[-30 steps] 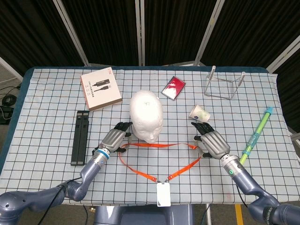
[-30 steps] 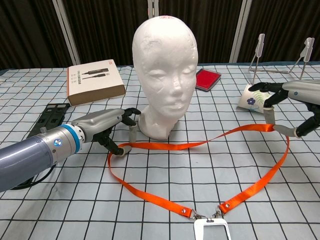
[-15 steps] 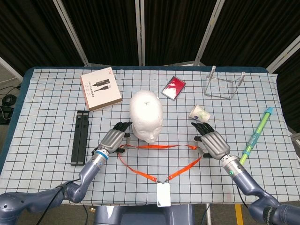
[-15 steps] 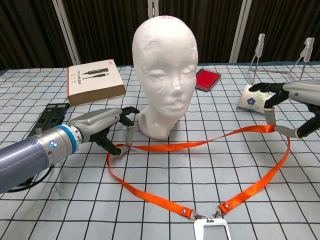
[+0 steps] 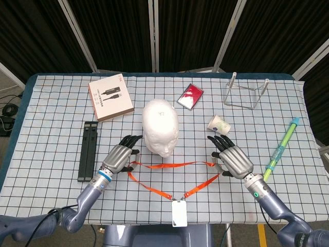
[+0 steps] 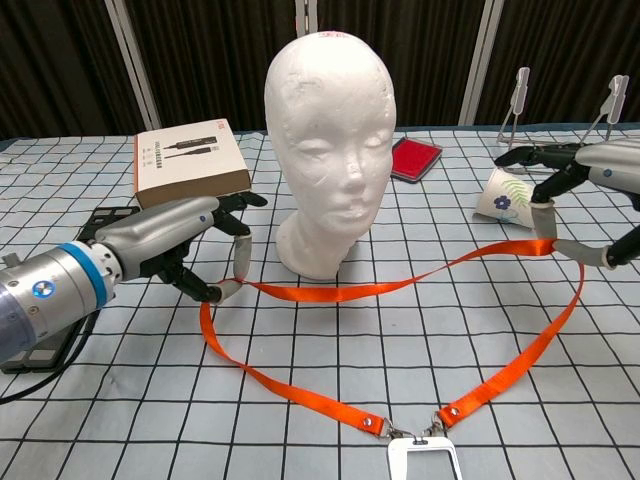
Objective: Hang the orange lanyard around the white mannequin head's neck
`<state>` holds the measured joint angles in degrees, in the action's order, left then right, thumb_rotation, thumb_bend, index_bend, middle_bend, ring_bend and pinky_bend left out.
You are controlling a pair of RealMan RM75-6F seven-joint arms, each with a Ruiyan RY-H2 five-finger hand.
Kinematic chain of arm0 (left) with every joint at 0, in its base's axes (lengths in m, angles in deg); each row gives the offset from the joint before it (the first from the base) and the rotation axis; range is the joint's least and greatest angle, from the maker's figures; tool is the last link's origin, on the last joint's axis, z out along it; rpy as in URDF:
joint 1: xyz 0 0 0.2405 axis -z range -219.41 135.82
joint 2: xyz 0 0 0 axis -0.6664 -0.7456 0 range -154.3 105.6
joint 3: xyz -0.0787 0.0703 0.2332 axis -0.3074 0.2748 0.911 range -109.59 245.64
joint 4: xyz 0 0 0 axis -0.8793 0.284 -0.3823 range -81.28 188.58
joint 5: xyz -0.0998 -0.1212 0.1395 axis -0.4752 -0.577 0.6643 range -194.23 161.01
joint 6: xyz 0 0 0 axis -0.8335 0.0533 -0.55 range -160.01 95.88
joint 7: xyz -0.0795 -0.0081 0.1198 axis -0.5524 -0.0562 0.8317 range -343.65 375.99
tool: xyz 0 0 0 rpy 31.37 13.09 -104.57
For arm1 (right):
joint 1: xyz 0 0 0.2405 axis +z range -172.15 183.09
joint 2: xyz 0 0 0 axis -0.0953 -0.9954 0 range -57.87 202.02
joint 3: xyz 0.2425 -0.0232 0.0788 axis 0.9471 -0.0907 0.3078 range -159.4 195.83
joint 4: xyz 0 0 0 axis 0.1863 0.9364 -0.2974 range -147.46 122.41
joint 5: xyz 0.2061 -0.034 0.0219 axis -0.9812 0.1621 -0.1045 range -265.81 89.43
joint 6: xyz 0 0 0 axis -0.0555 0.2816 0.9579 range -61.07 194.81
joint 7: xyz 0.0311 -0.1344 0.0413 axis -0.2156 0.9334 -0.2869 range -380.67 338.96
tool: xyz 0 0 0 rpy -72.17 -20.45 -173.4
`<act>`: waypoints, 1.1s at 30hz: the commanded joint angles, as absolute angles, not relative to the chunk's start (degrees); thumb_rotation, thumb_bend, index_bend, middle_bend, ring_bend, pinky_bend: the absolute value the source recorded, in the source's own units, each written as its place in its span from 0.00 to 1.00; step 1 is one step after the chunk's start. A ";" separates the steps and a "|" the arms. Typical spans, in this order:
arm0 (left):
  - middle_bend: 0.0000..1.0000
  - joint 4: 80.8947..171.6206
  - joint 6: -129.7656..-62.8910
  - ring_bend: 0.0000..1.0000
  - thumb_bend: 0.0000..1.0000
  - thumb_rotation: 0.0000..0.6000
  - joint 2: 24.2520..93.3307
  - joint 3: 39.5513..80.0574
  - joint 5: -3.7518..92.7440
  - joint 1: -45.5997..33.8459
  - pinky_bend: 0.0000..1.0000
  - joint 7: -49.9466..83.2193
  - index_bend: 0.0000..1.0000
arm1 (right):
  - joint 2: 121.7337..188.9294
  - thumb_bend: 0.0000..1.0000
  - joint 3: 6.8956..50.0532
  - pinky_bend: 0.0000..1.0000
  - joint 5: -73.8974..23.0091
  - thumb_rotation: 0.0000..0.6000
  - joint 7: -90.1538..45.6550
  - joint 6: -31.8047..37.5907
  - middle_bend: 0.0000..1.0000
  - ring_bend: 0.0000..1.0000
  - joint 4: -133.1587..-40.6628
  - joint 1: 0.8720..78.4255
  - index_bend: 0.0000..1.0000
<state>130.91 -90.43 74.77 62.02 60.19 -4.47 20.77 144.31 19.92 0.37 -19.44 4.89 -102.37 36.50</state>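
Observation:
The white mannequin head [image 5: 161, 127] [image 6: 330, 140] stands upright mid-table, facing me. The orange lanyard [image 5: 169, 165] [image 6: 340, 292] stretches in front of its base, its strap running between my two hands. From there the loop drops to a white badge holder [image 5: 179, 212] [image 6: 422, 460] at the near edge. My left hand [image 5: 119, 157] [image 6: 175, 245], left of the head's base, pinches the strap's left end. To the right, my right hand [image 5: 234, 159] [image 6: 585, 170] pinches the other end between thumb and finger. The strap hangs slightly above the cloth at both pinches.
A brown-and-white box [image 5: 110, 98] and a black flat holder [image 5: 88, 150] lie to the left. Behind the head are a red case [image 5: 190, 95] and a wire rack [image 5: 247, 92]. A paper cup [image 5: 218, 124] lies by my right hand, and a green-blue pen [image 5: 281, 146] lies far right.
Both hands have risen slightly, still holding the lanyard. The left hand moved left and lifted its end; the strap still runs in front of the head.

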 commanded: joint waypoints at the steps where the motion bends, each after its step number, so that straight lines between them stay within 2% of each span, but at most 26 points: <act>1: 0.00 134.56 -94.98 0.00 0.52 1.00 72.31 63.75 63.06 -7.28 0.00 19.31 0.73 | 143.85 0.45 19.52 0.00 3.28 1.00 -18.68 2.03 0.04 0.00 -101.84 35.97 0.73; 6: 0.00 138.88 -99.19 0.00 0.52 1.00 68.94 64.24 65.07 -9.77 0.00 15.80 0.73 | 142.65 0.45 19.62 0.00 6.19 1.00 -20.44 -1.94 0.04 0.00 -102.71 35.19 0.73; 15: 0.00 146.83 -104.02 0.00 0.52 1.00 62.47 62.05 67.90 -11.31 0.00 12.27 0.73 | 138.76 0.45 21.55 0.00 8.39 1.00 -25.18 -5.75 0.05 0.00 -107.33 35.54 0.73; 24: 0.00 154.50 -102.04 0.00 0.52 1.00 57.90 56.98 64.58 -9.16 0.00 14.78 0.74 | 135.90 0.45 25.03 0.00 5.02 1.00 -25.73 -5.26 0.05 0.00 -113.38 36.61 0.73; 33: 0.00 159.11 -98.72 0.00 0.52 1.00 55.34 50.97 55.33 -5.93 0.00 21.30 0.73 | 135.34 0.45 29.21 0.00 -0.06 1.00 -26.21 -3.38 0.05 0.00 -116.15 38.64 0.73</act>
